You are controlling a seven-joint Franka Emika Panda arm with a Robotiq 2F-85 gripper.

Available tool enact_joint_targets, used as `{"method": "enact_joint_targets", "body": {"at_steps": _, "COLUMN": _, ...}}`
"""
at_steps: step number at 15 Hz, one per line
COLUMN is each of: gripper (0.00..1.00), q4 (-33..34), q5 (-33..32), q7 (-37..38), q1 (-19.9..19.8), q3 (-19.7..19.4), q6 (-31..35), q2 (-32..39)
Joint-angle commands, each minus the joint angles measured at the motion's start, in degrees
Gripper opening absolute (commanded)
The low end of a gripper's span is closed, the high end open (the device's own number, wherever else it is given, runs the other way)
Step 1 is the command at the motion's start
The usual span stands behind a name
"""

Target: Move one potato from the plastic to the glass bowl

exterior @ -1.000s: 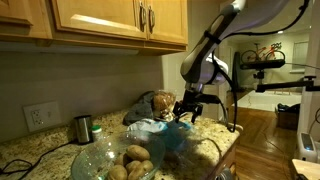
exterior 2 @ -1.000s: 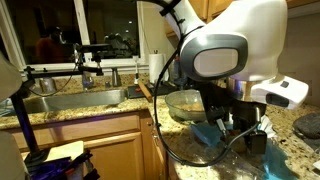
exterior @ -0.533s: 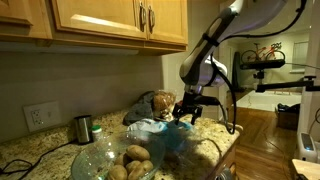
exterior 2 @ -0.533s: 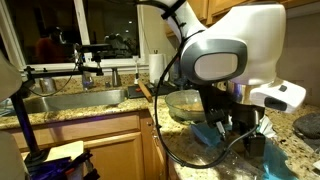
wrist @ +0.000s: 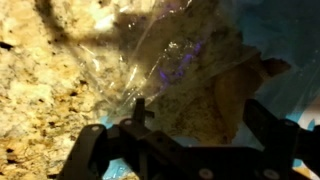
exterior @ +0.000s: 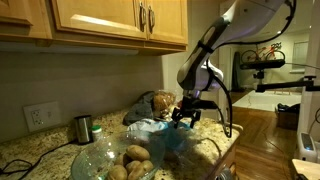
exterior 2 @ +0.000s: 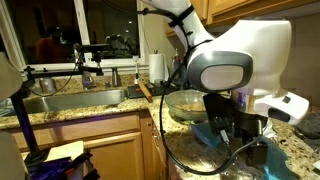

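Note:
The glass bowl (exterior: 100, 155) stands in the foreground with several potatoes (exterior: 136, 157) in it; it also shows behind the arm as the glass bowl (exterior 2: 184, 103). The plastic (exterior: 160, 134) is light blue and crinkled, lying on the counter beyond the bowl, and in an exterior view the plastic (exterior 2: 214, 135) lies below the arm. My gripper (exterior: 186, 116) hangs just over its far edge, open. In the wrist view the gripper (wrist: 200, 125) has its fingers (wrist: 139, 112) spread wide over the translucent plastic (wrist: 180, 55). A brownish potato lies between them, untouched.
The granite counter (wrist: 50, 90) holds a small metal cup (exterior: 83, 128) and a bagged item (exterior: 157, 102) by the wall. Wooden cabinets (exterior: 110, 20) hang overhead. A sink (exterior 2: 80, 98) with a tap sits along the counter, with a paper-towel roll (exterior 2: 156, 66) to the right of it.
The arm has shifted slightly, bringing the gripper a little lower and nearer the plastic. The jaws stay open, and the bowl and plastic have not moved.

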Motion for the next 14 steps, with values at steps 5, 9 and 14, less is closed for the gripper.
{"method": "enact_joint_targets", "body": {"at_steps": 5, "gripper": 1.0, "q4": 4.84, "q5": 7.44, "q7": -6.68, "q1": -3.86, "q3": 5.24, "q6": 0.15, "q2": 3.53}}
{"method": "enact_joint_targets", "body": {"at_steps": 9, "gripper": 1.0, "q4": 6.55, "q5": 9.25, "q7": -8.74, "q1": -4.73, "q3": 6.61, "q6": -0.01, "q2": 4.77}}
{"method": "enact_joint_targets", "body": {"at_steps": 14, "gripper": 1.0, "q4": 7.64, "q5": 9.76, "q7": -9.35, "q1": -5.09, "q3": 7.03, "q6": -0.56, "q2": 5.75}}
